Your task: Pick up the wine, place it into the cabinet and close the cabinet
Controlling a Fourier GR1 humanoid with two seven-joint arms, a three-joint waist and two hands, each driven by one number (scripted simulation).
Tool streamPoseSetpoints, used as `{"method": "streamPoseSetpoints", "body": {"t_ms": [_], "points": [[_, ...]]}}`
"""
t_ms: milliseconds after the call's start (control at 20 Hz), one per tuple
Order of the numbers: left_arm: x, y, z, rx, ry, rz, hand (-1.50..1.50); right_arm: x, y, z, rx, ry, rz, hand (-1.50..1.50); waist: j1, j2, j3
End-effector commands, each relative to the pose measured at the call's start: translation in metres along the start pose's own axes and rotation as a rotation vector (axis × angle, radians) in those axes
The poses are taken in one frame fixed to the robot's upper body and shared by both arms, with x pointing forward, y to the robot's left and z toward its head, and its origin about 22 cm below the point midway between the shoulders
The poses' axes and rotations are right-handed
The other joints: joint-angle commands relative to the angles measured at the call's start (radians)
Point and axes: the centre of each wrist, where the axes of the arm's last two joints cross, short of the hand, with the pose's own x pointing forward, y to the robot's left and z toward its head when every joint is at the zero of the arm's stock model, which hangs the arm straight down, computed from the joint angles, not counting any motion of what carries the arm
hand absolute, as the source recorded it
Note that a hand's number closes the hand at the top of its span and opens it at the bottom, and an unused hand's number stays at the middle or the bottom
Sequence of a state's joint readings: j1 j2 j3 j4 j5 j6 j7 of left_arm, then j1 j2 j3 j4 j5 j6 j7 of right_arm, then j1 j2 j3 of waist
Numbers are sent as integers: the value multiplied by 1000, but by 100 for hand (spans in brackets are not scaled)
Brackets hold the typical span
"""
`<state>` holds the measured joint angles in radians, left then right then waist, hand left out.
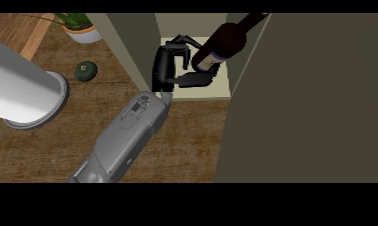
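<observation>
**Wine bottle inside the cabinet, hand at its base**

We take the olive-green box-shaped cabinet (140, 50) as our reference. Its pale interior floor is visible between its two side walls, and its large door panel (310, 105) stands open, filling the area to the right of the opening.

The dark brown glass wine bottle (225, 42) is inside the cabinet opening. It is tilted, with its narrow neck pointing up and to the right towards the door panel and its pale base down over the cabinet floor.

We see one grey forearm (125, 137) entering from below the cabinet and ending in a black hand (166, 67) inside the opening, against the left wall. Its fingers curl over towards the bottle's lower body and its thumb reaches under the base. We cannot tell which of the two arms this is, nor whether the fingers actually touch the bottle.

To the left of the cabinet, on the brown wooden counter (184, 140), we note a small dark green avocado (87, 70), a white potted plant (81, 29) and a large white cylindrical container (26, 95).
</observation>
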<state>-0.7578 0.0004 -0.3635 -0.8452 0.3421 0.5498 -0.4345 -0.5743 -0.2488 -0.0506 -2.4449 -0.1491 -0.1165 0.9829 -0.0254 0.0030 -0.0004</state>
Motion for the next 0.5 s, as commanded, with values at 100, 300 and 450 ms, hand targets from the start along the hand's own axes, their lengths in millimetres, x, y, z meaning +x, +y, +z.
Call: {"method": "streamPoseSetpoints", "body": {"t_ms": [100, 300, 450], "points": [[-15, -4, -4, 7, 21, -99, 150, 5, 6, 10, 64, -16, -44, -150, -4, 1, 0], [-34, 8, 1, 0, 29, -125, 150, 11, -4, 9, 66, -22, -52, -150, -3, 1, 0], [-49, 17, 7, 46, 0, -151, 150, 4, -2, 14, 86, -12, -44, -150, -20, 7, 0]]}}
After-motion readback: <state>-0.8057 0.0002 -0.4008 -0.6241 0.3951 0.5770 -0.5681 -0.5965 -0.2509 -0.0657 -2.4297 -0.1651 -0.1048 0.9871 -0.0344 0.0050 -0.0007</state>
